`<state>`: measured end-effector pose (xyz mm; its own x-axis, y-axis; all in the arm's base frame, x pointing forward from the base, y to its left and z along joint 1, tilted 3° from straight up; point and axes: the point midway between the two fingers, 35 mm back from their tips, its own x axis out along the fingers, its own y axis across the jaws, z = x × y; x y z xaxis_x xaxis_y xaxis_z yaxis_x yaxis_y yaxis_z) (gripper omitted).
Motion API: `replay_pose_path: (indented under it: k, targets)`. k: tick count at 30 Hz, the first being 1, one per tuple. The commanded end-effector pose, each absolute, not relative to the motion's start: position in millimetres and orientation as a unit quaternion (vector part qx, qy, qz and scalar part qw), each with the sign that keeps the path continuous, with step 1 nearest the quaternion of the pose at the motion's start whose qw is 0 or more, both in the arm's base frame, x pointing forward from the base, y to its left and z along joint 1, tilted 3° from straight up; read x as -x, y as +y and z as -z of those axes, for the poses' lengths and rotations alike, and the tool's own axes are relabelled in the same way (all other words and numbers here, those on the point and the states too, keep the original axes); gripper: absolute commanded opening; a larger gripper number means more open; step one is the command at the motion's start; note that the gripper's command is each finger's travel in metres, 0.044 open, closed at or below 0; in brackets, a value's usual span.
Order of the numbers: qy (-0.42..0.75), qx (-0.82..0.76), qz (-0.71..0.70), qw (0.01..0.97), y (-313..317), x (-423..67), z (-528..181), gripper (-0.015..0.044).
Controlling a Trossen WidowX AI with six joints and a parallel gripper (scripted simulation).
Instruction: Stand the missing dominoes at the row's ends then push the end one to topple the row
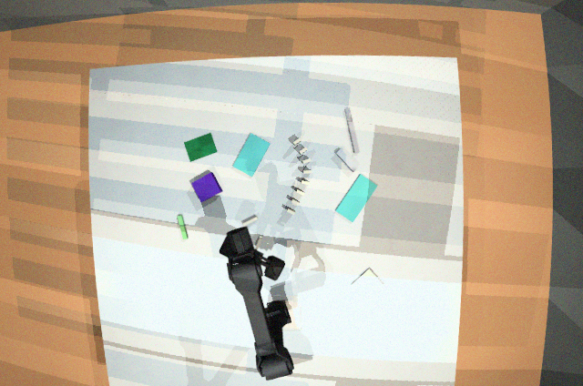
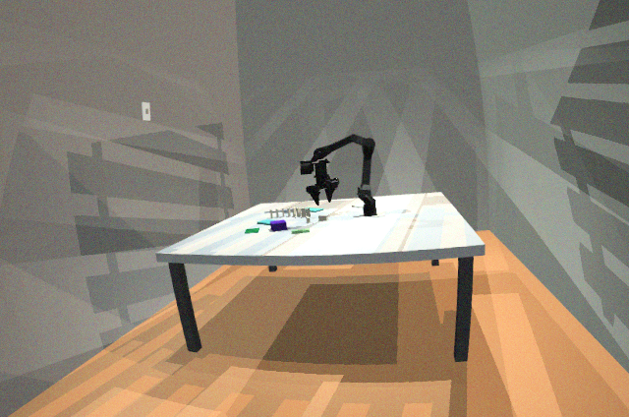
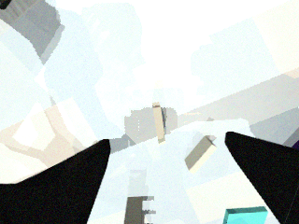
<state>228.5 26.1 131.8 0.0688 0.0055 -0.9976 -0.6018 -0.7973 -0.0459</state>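
A curved row of pale standing dominoes runs down the middle of the table; its near end shows at the bottom of the wrist view. Two loose dominoes are off this end. One pale domino is left of it. The other domino is nearer the arm's base, partly beside the arm in the top view. Whether each stands or lies is unclear. My gripper is wide open and empty, raised above the table over the loose dominoes.
A purple block, green card, cyan slab and light green bar are left. Another cyan slab, a grey bar and a grey box are right of the row. A cream piece is front right.
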Motion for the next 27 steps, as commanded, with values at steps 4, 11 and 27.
replay_pose_path:
  k: [4,11,27]
  targets:
    - [0.187,0.702,-0.657,0.199,25.5,-222.7,-130.5,0.044]
    - [0.187,0.702,-0.657,0.199,25.7,-226.6,-105.1,0.044]
    - [0.187,0.702,-0.657,0.199,25.9,-228.5,-58.8,0.044]
